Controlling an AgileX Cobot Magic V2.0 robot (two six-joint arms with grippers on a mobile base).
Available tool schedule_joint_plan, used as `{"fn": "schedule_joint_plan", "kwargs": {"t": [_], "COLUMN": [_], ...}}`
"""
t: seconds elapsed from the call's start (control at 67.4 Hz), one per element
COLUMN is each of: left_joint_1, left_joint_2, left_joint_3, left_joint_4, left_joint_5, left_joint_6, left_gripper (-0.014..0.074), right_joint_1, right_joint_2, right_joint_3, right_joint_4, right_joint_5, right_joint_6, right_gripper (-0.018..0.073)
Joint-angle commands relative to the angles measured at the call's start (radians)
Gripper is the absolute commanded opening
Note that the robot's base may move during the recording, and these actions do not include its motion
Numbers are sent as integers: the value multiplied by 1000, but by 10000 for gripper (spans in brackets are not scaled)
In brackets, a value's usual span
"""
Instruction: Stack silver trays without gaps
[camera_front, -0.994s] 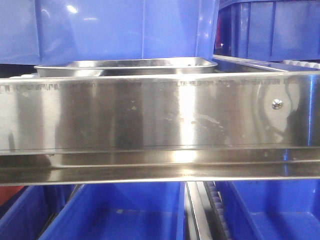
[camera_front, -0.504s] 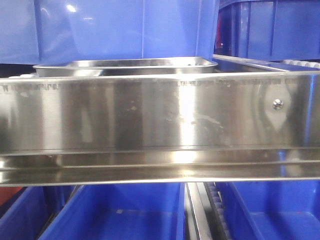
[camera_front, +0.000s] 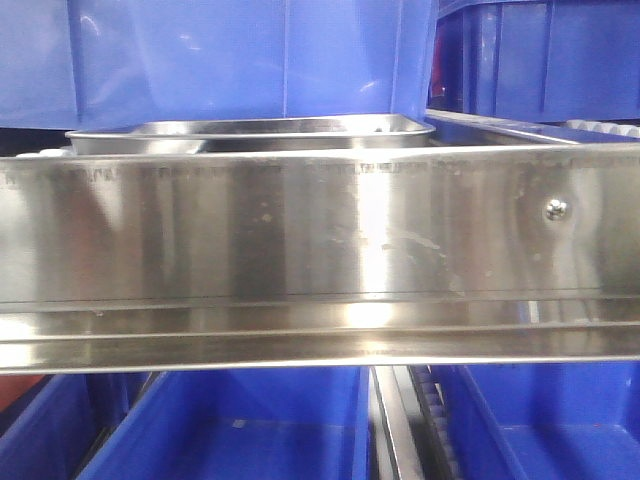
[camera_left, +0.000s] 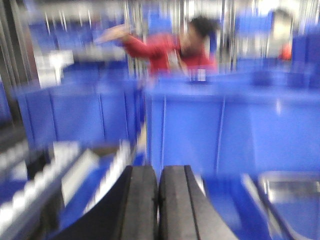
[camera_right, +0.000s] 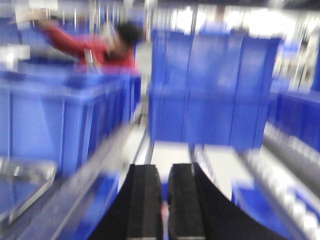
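The left gripper (camera_left: 158, 172) has its black pads pressed together on nothing. A shallow shiny stainless-steel tray (camera_left: 292, 192) lies low to its right among blue plastic bins (camera_left: 220, 130). From the front, a tray (camera_front: 250, 133) rests on the shelf behind the long polished steel rail (camera_front: 320, 230). The right gripper (camera_right: 164, 170) is likewise closed and empty, with a tray (camera_right: 25, 182) at its lower left. Both wrist views are smeared, so a hurried reach could clip a rim, skew the tray and leave a gap
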Motion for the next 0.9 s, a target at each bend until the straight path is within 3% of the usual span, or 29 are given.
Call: {"fn": "schedule_joint_plan", "kwargs": {"t": [0.0,0.133,0.282,0.386,0.504,0.578,0.756,0.83,0.89], "left_joint_1": [1,1,1,1,1,-9,-132,-201,-248], "left_joint_2": [95,237,318,367,439,489,604,655,700], "left_joint_3": [-61,-108,-108,-109,-111,-111,-131,-152,-182], "left_joint_4": [-8,-20,-39,-67,-219,-283,-242,-195,-106], "left_joint_5": [121,248,236,166,153,155,151,130,126], "left_joint_6": [-2,-2,-2,-11,26,36,31,-75,-184], "left_gripper": [4,4,4,4,4,2,-13,-13,-13], "right_joint_1": [2,2,2,2,2,2,80,149,212], "right_joint_2": [106,285,402,457,559,636,779,837,890], "right_joint_3": [-92,-199,-237,-237,-267,-288,-332,-364,-397], "right_joint_4": [2,6,12,17,39,39,20,-38,-117], "right_joint_5": [96,255,269,241,284,324,268,258,258], "right_joint_6": [1,1,1,1,10,82,202,290,406], "right_gripper": [3,3,3,3,4,4,6,6,6]}}
